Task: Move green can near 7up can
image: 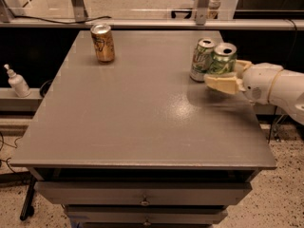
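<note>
Upper right: all-green aluminium soda can, pinched in cream two-finger gripper, just beside white-and-green 7up can (seemingly only release left).

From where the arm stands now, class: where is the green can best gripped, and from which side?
Round its mid-body, from the picture's right: the green can is upright, with the 7up can close on its left blocking that side. The gripper sits there, closed on it.
</note>
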Robot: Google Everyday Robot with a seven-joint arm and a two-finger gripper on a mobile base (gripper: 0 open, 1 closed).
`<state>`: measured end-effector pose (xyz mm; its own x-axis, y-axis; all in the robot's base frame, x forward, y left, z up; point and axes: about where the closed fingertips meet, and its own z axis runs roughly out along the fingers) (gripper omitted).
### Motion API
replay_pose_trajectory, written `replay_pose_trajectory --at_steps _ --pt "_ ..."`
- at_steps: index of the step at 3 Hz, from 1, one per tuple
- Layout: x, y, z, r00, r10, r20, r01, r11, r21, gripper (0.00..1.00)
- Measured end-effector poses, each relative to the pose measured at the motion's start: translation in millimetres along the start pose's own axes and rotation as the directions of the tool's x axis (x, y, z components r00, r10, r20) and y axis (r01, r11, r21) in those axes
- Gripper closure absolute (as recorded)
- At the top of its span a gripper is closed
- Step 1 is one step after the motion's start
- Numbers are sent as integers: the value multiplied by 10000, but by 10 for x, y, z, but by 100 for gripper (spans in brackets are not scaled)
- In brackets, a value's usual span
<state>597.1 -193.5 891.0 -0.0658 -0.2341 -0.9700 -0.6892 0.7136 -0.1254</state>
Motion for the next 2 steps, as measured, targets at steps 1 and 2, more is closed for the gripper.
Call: replay_pose_trajectory --at_steps 1,2 --pt "86 -9 106 9998 22 182 -18 9998 -193 100" --pt "98 -63 104 9994 -240 261 248 9992 -309 82"
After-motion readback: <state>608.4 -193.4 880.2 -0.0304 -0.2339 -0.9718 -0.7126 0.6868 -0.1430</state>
